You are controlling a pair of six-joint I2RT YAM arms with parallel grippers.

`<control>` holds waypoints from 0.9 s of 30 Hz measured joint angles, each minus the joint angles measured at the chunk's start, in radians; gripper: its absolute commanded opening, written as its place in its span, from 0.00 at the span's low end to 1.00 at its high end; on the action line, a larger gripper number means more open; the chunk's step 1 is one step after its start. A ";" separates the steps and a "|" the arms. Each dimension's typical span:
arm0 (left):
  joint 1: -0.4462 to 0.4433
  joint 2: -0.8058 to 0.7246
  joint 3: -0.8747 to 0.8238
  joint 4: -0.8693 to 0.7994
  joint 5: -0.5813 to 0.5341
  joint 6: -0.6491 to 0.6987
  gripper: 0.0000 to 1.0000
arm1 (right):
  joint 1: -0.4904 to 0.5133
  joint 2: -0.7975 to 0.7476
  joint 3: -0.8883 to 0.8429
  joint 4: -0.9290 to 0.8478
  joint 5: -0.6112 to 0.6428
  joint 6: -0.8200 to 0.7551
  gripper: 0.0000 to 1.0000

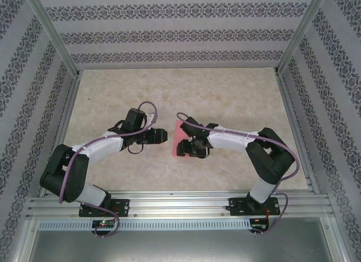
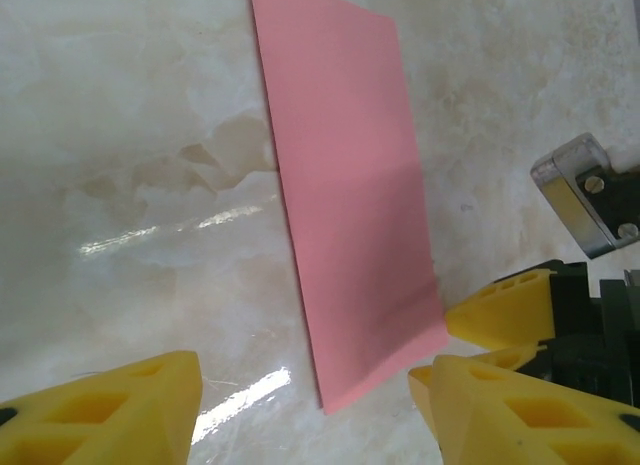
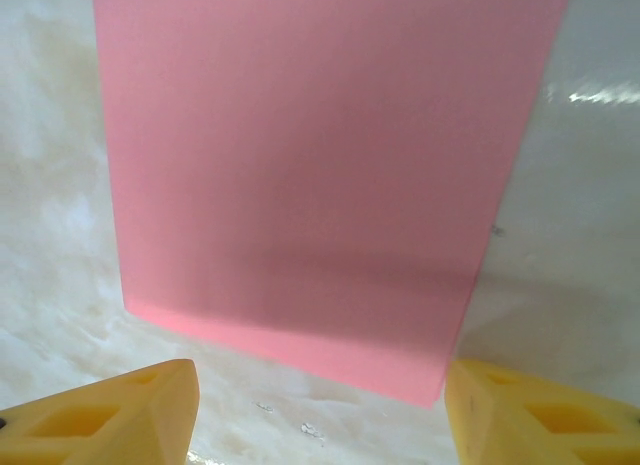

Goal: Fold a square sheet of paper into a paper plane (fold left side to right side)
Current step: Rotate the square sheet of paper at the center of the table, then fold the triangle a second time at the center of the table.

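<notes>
1. Surface (image 1: pixel 225 93): pale, marble-patterned, glossy, with patterned walls (image 1: pixel 169 34) at 9, 12 and 3 o'clock.
2. Left arm (image 1: pixel 96 146), right arm (image 1: pixel 237 141): black and white, based at 6 o'clock, both reaching in toward the middle.
3. Sheet of paper (image 1: pixel 179 139) (image 2: pixel 350 185) (image 3: pixel 320 165): plain pink, a narrow rectangle, lying flat near the middle of the surface.
4. Left hand (image 1: pixel 161 136) (image 2: pixel 310 425): at 9 o'clock of the paper, just beside it. Yellow fingers (image 2: pixel 130 410) spread, pinching nothing; in its wrist view one paper corner lies between the fingertips.
5. Right hand (image 1: pixel 192 149) (image 3: pixel 320 415): over the paper's 4 o'clock side. Yellow fingers (image 3: pixel 540 415) spread narrower than the paper's short edge, pinching nothing.
</notes>
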 measured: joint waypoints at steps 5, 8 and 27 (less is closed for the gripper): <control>-0.006 0.032 0.032 0.020 0.100 -0.006 0.55 | -0.077 -0.068 0.000 0.001 0.000 -0.028 0.66; -0.029 0.096 0.063 0.046 0.164 -0.016 0.54 | -0.145 -0.093 -0.002 0.030 -0.001 -0.046 0.65; -0.085 0.302 0.120 0.072 0.203 -0.050 0.53 | -0.311 0.185 0.260 0.150 -0.054 -0.183 0.63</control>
